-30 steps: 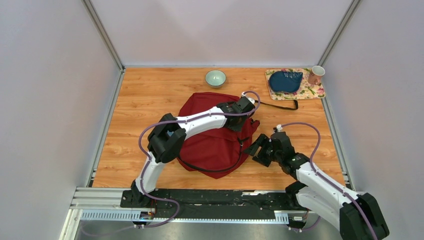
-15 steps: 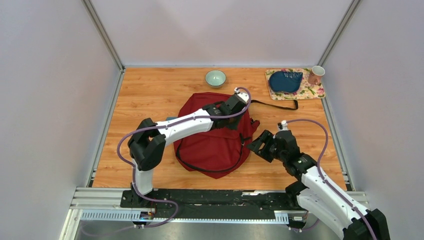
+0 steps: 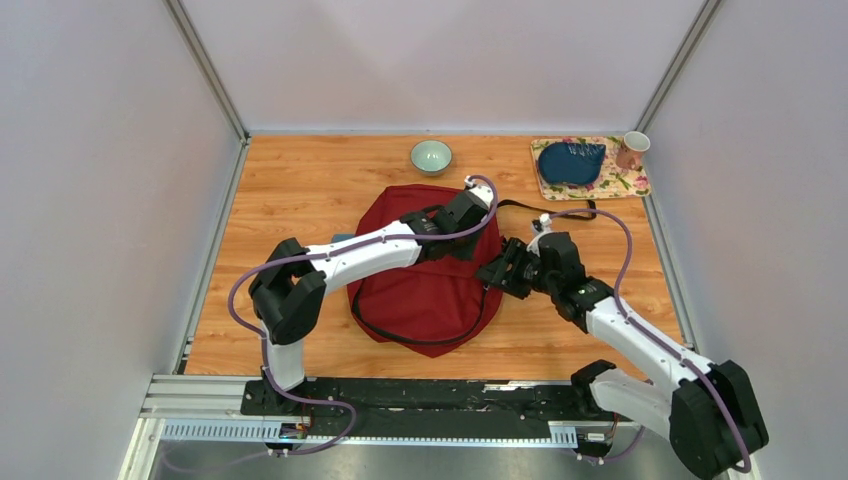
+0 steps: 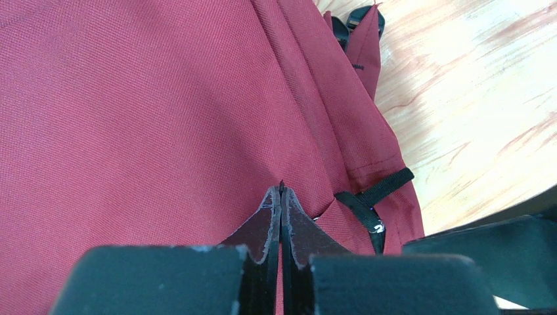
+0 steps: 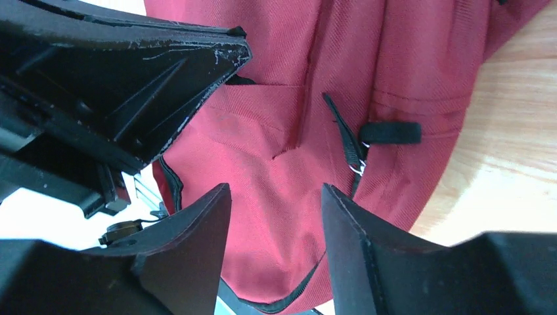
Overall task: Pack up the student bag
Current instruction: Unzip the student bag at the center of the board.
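Showing the packing task in three views.

**Top external.** The student bag (image 3: 425, 285), a dark red fabric backpack, lies flat at the middle of the table (image 3: 300, 190). One black strap (image 3: 550, 208) trails off to the far right. The left fingers (image 3: 478, 230) rest on the bag's far right part. The right fingers (image 3: 497, 272) are at the bag's right edge, just beside the left ones. A pale green bowl (image 3: 431, 156) stands beyond the bag. A floral mat (image 3: 628, 186) in the far right corner carries a dark blue pouch (image 3: 570, 162), with a mug (image 3: 632, 149) at the mat's far right corner.

**Left wrist.** The left fingers (image 4: 269, 220) are pressed fully together with their tips against the red cloth. No fold shows between them, so it cannot be told whether any fabric is pinched.

**Right wrist.** The right fingers (image 5: 197, 230) stand apart and hold nothing. Past them lie the bag's side seam, a black webbing loop (image 5: 389, 132) and the zipper trim (image 5: 289, 303).

**Handling (a judgement).** The bag looks light, soft and limp, so it should sag and fold rather than lift as one piece. The woven cloth should offer fair friction. The webbing loop, the strap or the zipper edge look like the firmest places to take hold.
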Controlling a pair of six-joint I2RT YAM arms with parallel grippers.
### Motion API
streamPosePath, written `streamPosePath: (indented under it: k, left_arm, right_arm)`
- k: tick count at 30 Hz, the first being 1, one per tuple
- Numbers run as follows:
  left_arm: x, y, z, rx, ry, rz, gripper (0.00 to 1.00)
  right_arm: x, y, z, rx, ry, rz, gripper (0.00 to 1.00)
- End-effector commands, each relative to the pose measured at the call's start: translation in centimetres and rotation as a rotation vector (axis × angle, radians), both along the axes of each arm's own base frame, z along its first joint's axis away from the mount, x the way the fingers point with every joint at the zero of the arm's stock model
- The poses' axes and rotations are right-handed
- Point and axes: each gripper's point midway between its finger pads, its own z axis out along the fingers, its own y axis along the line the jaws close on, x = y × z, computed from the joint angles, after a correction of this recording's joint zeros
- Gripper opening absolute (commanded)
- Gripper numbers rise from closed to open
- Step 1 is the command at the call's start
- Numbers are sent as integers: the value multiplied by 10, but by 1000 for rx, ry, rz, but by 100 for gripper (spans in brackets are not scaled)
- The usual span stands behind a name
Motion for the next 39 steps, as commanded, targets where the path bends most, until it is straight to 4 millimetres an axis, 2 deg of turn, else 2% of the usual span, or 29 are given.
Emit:
streamPosePath:
  k: [1,4,6,7,19,25,30,33,36,39]
  left_arm:
    - [-1,-7,35,-95,-43,0,0]
    - [-1,-7,35,-103,-41,1,0]
    - [-1,-7,34,-104,-39,1,0]
    - [-1,-7,34,-105,-40,1,0]
    - [-1,-7,38,-118,-45,1,0]
    - [-2,-5,41,-129,-52,1,0]
    - [-1,-4,39,-137,-44,11,0]
    - [-2,-6,40,-145,-41,8,0]
    - [-2,-5,38,-144,-38,10,0]
    - [-1,-4,37,-142,-37,14,0]
  right_arm:
    - [21,17,31,55,-110,65,55]
    - [27,21,31,65,-107,74,45]
    - [29,22,27,61,-88,80,44]
    - [31,26,31,76,-106,96,41]
    - [39,29,9,56,-43,103,37]
    - [44,18,4,43,-32,58,42]
    - [48,21,4,45,-28,73,47]
    - [49,26,8,67,-34,95,46]
    - [48,30,12,90,-49,117,39]
    - [46,33,16,108,-56,137,27]
